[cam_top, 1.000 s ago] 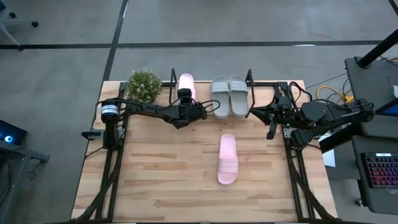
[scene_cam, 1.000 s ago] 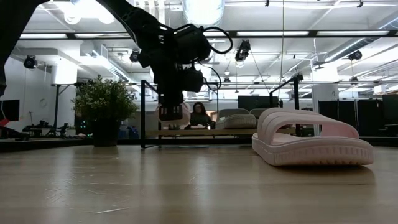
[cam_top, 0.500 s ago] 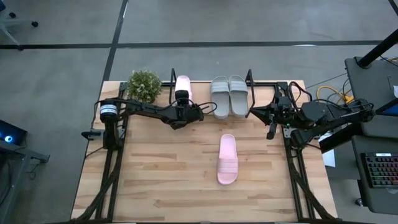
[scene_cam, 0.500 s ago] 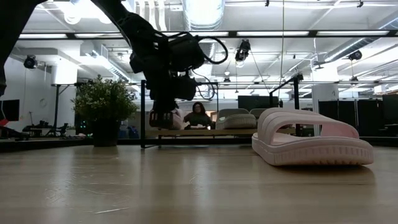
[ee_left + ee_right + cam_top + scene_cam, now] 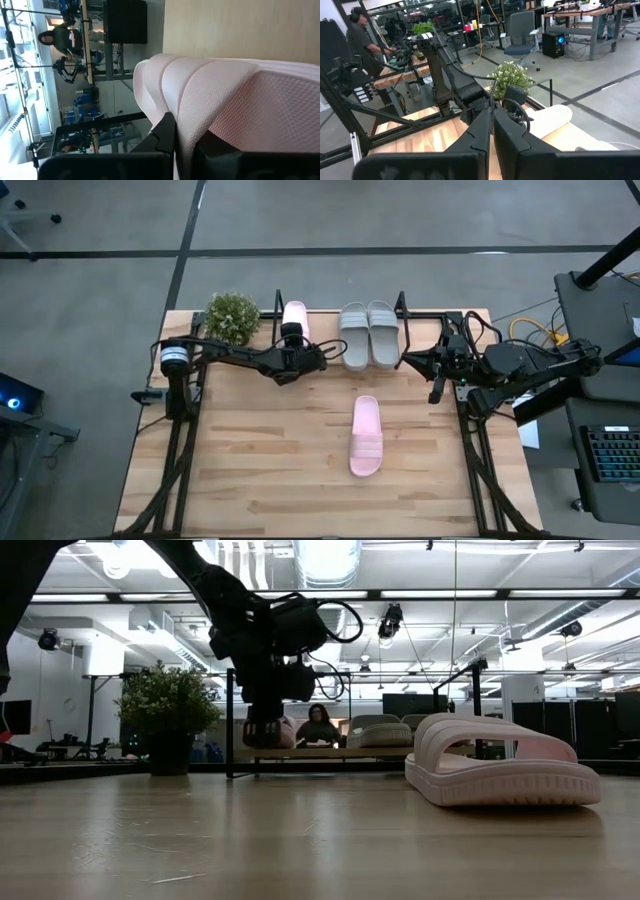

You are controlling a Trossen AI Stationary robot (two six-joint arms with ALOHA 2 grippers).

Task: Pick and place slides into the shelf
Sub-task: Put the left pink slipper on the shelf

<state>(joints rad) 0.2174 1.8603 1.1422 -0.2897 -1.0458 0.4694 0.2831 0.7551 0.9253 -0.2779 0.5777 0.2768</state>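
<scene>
My left gripper (image 5: 293,340) is shut on a pale pink slide (image 5: 296,316) at the left end of the black wire shelf (image 5: 400,304), beside the potted plant. In the low view the slide (image 5: 262,730) shows just over the shelf's wooden base; I cannot tell whether it touches it. Two grey slides (image 5: 353,335) (image 5: 382,332) lie side by side in the shelf on their soles. A second pink slide (image 5: 366,436) lies sole down on the table's middle. My right gripper (image 5: 405,361) waits shut and raised at the shelf's right end, holding nothing. My left gripper pinches the pink slide's ribbed strap (image 5: 176,107) between its two fingers, one finger (image 5: 165,135) on the ribbed outside and the other (image 5: 215,147) on the dotted inner side. The fingers come from the table's near side, slanting a little down. The slide's heel points toward the far edge.
A small green potted plant (image 5: 232,317) stands just left of the shelf, close to my left arm. The shelf's upright end loops (image 5: 232,720) rise beside the held slide. Bare wooden tabletop (image 5: 260,460) lies around the loose pink slide. A person sits in the room beyond.
My left gripper, still shut on the pink slide, has carried it a little toward the table's left edge and slightly down over the shelf's left end. The right arm has kept still.
</scene>
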